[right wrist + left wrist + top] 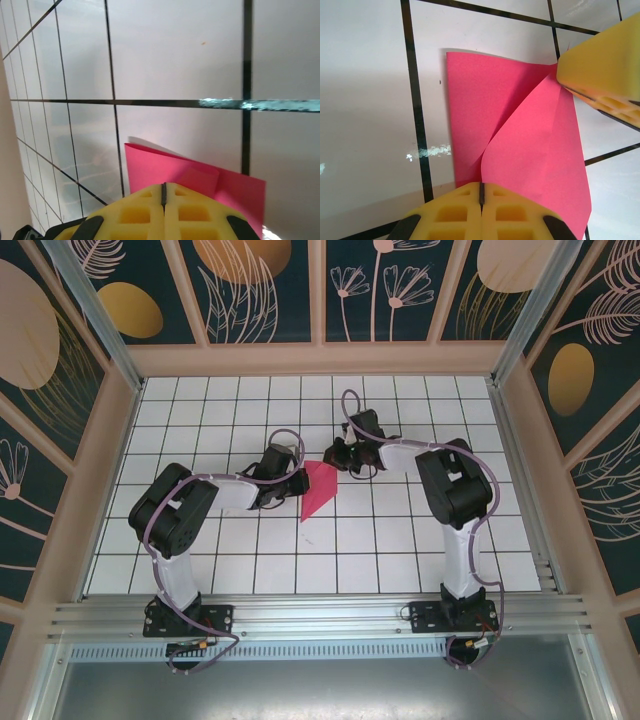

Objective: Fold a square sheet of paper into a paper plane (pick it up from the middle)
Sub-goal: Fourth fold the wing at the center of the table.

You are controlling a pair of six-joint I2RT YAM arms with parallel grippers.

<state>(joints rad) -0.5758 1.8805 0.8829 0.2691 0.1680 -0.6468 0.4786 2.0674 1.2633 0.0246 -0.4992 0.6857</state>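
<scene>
Left gripper (481, 195) is closed, yellow foam pads pressed together, tips down on the near edge of the sheet of paper (520, 145). Can't tell if a layer is nipped between them or they just press it flat. The paper lies directly ahead of those tips on the table (365, 125): magenta-pink, thin, matte. One flap is folded over diagonally, and its free edge curves from the tips toward the far right corner, slightly lifted, so not creased hard. At that far right corner sits the right gripper (163, 192), also closed, its waffle-patterned foam tip touching the paper. From its own camera the sheet pokes out just beyond its tips and to the right, with a small doubled layer showing. Judgement: the step in hand is flattening a diagonal fold, fairly early in the task, no dart shape yet. To do it well, one tip pins one end of the fold as an anchor and the other drags along the crease with light downward pressure, slowly, since paper this thin could skid on the glossy white tiles or buckle ahead of the pad. The foam looks soft and grippy — good for smoothing, poor for a sharp crease, so a second pass is probably needed. Beyond both grippers: tiled surface, black grid lines, glare patches.
</scene>
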